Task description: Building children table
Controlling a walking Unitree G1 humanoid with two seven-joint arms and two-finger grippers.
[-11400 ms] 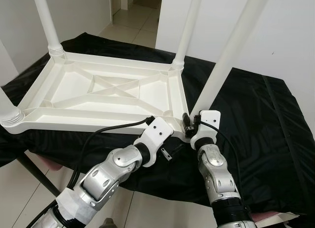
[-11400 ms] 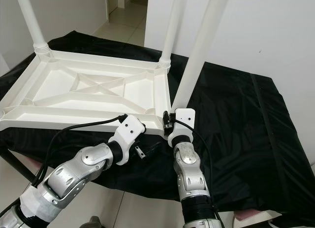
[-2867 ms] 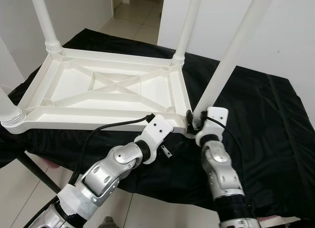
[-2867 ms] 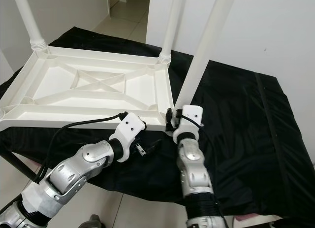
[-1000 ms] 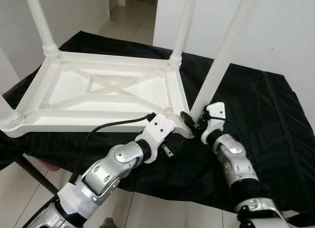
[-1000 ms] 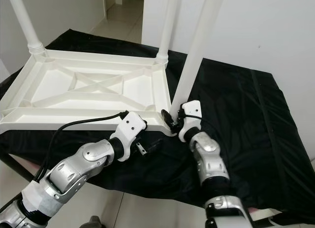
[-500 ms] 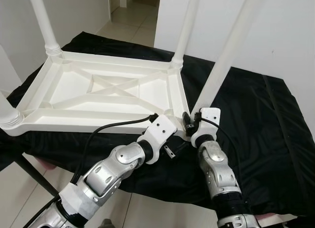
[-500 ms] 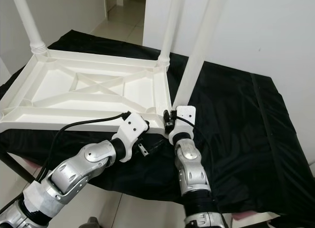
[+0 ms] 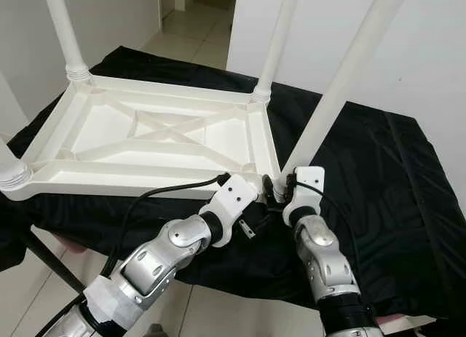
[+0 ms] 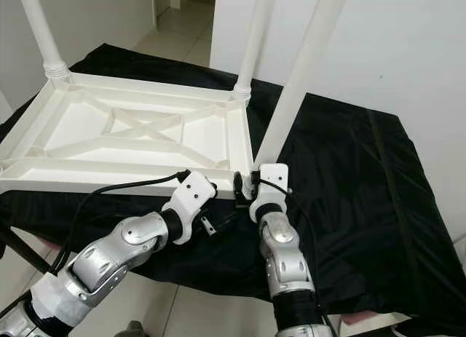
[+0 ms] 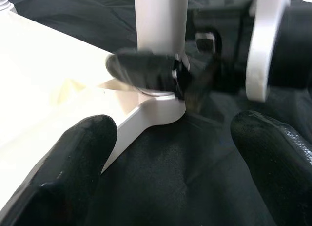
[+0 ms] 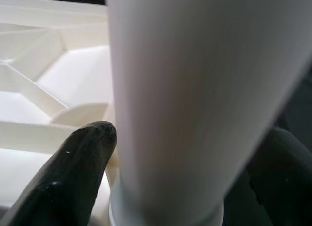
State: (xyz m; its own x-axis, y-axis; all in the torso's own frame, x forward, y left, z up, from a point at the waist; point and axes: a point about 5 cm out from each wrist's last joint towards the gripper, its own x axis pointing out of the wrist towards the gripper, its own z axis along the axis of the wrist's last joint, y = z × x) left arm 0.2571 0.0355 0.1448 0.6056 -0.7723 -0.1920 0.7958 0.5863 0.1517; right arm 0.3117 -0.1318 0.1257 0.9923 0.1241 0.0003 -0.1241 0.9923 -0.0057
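Bench: covered by a black cloth (image 9: pixel 378 184); white wall behind it, tiled floor (image 9: pixel 196 31) beyond the far edge.
Table top: white plastic table top (image 9: pixel 145 133), upside down on the cloth, over the bench's left half; ribbed underside faces up.
Legs: far-left leg (image 9: pixel 62 31) and far-right leg (image 9: pixel 280 31) stand upright in their corner sockets. A socket collar (image 9: pixel 11 178) shows at the near-left corner.
Near-right leg: leg (image 9: pixel 342 75) stands in the near-right corner of the table top, leaning slightly right.
Right pincer: right pincer (image 9: pixel 275 191) at the base of the near-right leg; in the wrist view one finger (image 12: pixel 73 172) lies on each side of the leg, not clasping it.
Left pincer: left pincer (image 11: pixel 175 162) just beside the same corner, over the cloth near the bench's front edge; fingers (image 11: pixel 68 167) spread apart, grasping nothing.
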